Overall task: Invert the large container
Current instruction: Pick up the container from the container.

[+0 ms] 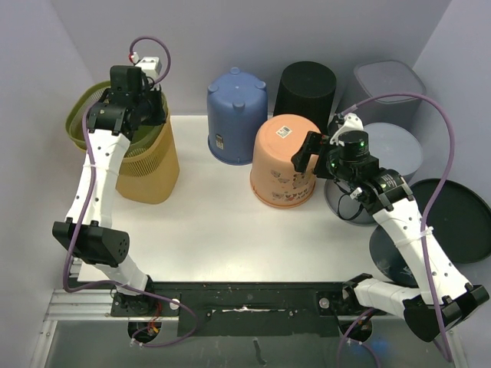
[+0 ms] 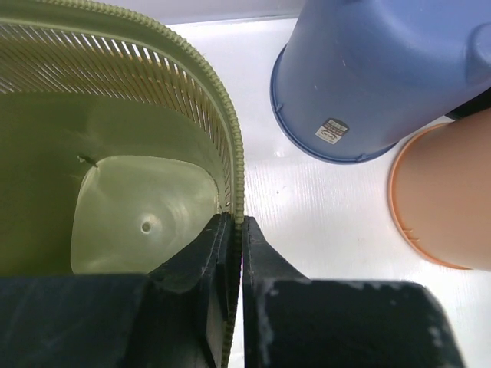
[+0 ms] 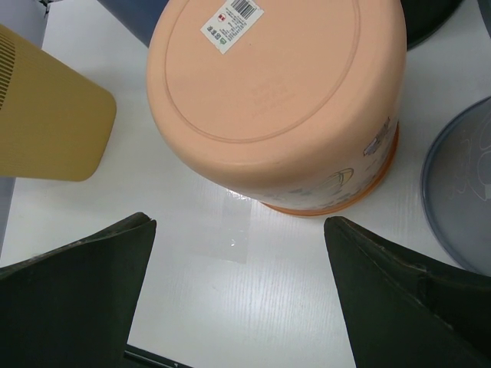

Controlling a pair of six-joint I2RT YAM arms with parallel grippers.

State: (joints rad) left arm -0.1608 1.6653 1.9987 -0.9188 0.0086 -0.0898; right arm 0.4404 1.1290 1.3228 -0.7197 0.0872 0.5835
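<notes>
The large container [image 1: 149, 165] is an olive-yellow slatted basket standing upright with its mouth up at the table's left rear. My left gripper [image 1: 153, 107] sits over its right rim. In the left wrist view the gripper [image 2: 236, 222] is shut on the ribbed rim [image 2: 232, 146], one finger inside the basket [image 2: 130, 146] and one outside. My right gripper [image 1: 314, 157] hangs open just right of the orange bucket. Its fingers [image 3: 92, 268] stand wide apart over bare table, with nothing between them [image 3: 238, 222].
Upside-down buckets stand at the rear: blue [image 1: 236, 115], orange [image 1: 284, 161] and black [image 1: 305, 88]. A grey bin [image 1: 387, 84], a grey tub [image 1: 395, 149] and a black round lid [image 1: 453, 218] crowd the right side. A strip of clear tape [image 3: 238, 226] lies on the white table.
</notes>
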